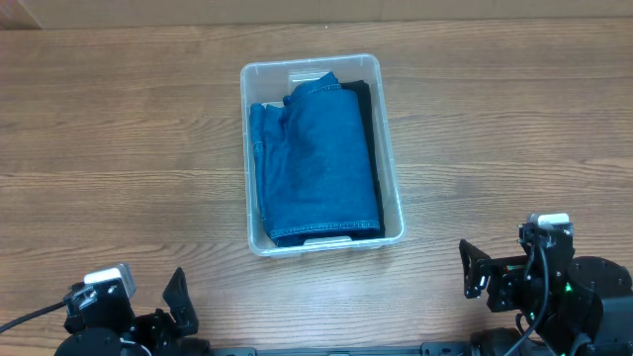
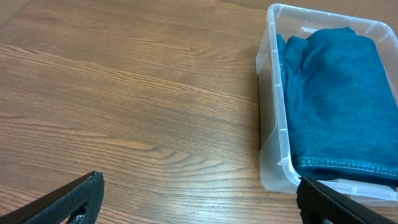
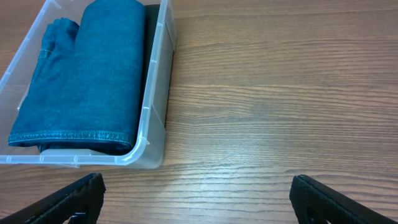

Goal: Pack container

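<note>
The clear plastic container (image 1: 393, 188) stands in the middle of the table with a folded blue denim garment (image 1: 316, 163) inside and a dark garment (image 1: 364, 99) under it along the right side. It also shows in the left wrist view (image 2: 273, 124) and the right wrist view (image 3: 155, 93). The label on its bottom is hidden by the clothes. My left gripper (image 2: 199, 199) is open and empty at the front left, apart from the container. My right gripper (image 3: 198, 199) is open and empty at the front right, apart from the container.
The wooden table (image 1: 119, 148) surrounds the container on all sides. Both arm bases sit at the front edge, left (image 1: 119, 316) and right (image 1: 544, 282).
</note>
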You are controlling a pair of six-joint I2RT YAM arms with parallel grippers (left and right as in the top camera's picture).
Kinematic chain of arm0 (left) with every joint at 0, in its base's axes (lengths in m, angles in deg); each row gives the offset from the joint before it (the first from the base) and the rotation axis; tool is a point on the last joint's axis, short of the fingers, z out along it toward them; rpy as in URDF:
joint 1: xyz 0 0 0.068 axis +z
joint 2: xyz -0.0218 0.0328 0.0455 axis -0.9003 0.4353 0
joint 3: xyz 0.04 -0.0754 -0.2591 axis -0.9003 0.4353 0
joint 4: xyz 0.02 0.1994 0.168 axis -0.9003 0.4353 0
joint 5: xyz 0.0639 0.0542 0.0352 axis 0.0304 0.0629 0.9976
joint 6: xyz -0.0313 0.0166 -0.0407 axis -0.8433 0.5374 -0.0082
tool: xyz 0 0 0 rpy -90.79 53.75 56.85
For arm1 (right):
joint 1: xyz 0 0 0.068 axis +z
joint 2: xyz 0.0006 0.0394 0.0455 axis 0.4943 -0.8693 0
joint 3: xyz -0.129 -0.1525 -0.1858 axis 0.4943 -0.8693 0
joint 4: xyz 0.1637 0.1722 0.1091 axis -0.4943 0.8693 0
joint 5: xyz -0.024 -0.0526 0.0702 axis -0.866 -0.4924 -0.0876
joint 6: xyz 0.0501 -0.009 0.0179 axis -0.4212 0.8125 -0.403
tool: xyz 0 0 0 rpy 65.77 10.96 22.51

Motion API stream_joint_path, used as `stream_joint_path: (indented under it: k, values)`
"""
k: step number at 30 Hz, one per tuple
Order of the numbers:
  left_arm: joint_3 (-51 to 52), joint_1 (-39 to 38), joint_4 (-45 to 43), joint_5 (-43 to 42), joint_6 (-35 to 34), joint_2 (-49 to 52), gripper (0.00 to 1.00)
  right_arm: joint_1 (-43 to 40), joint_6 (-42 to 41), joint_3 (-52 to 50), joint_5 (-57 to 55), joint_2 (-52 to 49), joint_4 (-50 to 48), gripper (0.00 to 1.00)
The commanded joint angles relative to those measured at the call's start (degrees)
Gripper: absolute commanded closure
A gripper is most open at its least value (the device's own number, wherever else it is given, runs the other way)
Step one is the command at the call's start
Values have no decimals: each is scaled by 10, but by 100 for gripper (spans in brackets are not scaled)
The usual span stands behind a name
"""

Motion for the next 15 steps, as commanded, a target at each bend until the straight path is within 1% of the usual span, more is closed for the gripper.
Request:
stream_joint_path:
  k: [1,5,8,11,15]
  values:
    - [2,-3,-1,8,-8,-2,0,14,-2,0,-5,19,-3,0]
    - [2,-3,-1,8,-8,-2,0,14,-2,-22,-10,91,-21,0]
    - [2,-3,-1,8,-8,-2,0,13,-2,-137,-9,199,-113,0]
    - [2,-3,-1,8,-8,-2,0,13,-2,-260,-10,275,-240,0]
    - [2,-3,-1,8,-8,-2,0,13,-2,-420,-16,271,-482,0]
